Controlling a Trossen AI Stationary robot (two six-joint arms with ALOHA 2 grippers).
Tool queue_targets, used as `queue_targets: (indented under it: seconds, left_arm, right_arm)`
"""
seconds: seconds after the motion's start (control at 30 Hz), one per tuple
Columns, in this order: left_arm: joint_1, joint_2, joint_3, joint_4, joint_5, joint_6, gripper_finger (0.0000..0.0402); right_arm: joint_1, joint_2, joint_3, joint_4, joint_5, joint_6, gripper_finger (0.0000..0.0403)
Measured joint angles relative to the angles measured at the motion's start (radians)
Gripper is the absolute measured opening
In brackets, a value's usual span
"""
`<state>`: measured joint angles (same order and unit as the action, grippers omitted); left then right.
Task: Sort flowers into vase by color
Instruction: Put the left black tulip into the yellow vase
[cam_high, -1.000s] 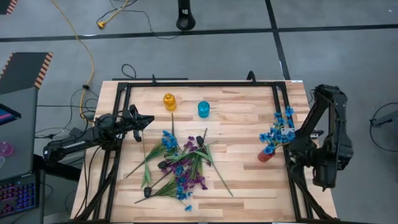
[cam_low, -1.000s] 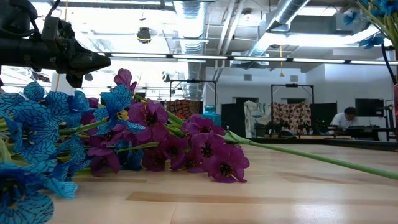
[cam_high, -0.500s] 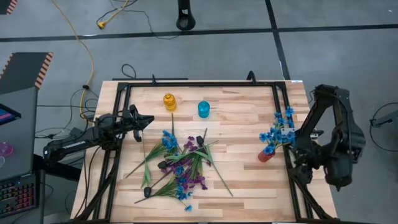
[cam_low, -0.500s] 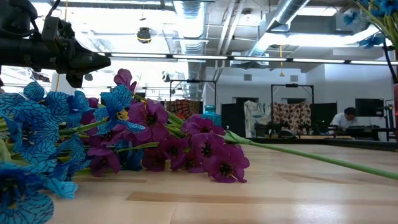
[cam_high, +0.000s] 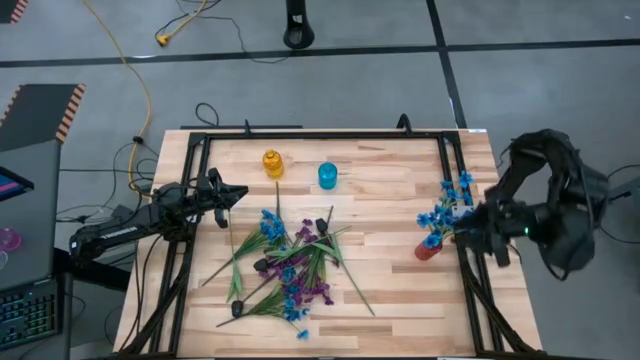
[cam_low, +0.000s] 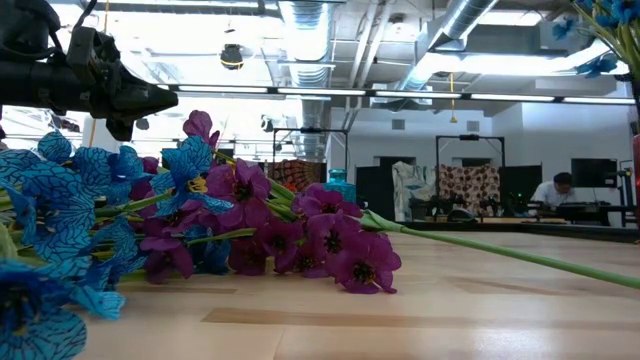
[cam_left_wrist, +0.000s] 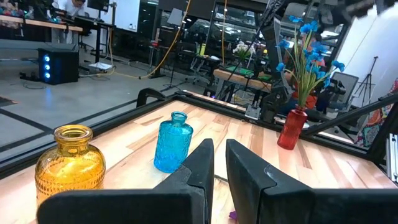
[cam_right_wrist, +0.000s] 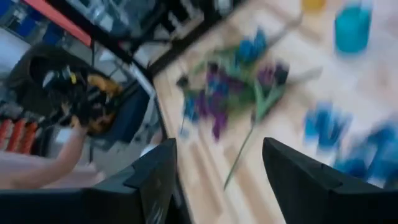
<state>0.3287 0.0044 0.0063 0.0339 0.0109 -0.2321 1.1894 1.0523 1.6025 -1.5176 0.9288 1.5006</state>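
Note:
A loose pile of flowers with blue, purple and dark blossoms lies flat on the table's middle; the low view shows the pile up close. Blue sprigs stand in a red vase near the table's right edge. An empty yellow vase and a blue vase stand toward the far edge. My left gripper hovers shut above the table's left side, far of the pile. My right gripper is open, in the air beside the red vase, holding nothing.
A black metal frame runs around the table top. Bare wood lies between the pile and the red vase. The room behind holds desks and a seated person; a person's arm shows off the table in the right wrist view.
My right arm has swung at the table's right edge, its bulk moving from the near side toward the far side and farther off the table, and its wrist has turned. The left arm, the flowers and the vases have stayed put.

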Motion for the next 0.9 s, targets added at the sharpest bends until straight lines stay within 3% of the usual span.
queue_targets:
  seconds: [0.23,0.4,0.73,0.9]
  left_arm:
    - [0.0,0.0,0.0,0.0,0.0,0.0,0.003]
    - [0.0,0.0,0.0,0.0,0.0,0.002,0.003]
    - [0.0,0.0,0.0,0.0,0.0,0.028,0.003]
    - [0.0,0.0,0.0,0.001,0.0,0.028,0.003]
  right_arm:
    - [-0.242,-0.004,0.14,0.011,0.047,-0.537,0.0265]
    - [-0.414,-0.031,0.162,0.015,0.043,-0.759,0.0265]
    - [-0.617,-0.129,0.149,0.018,0.013,-0.829,0.0265]
    - [-0.667,-0.159,0.044,0.124,0.017,-0.882,0.0265]
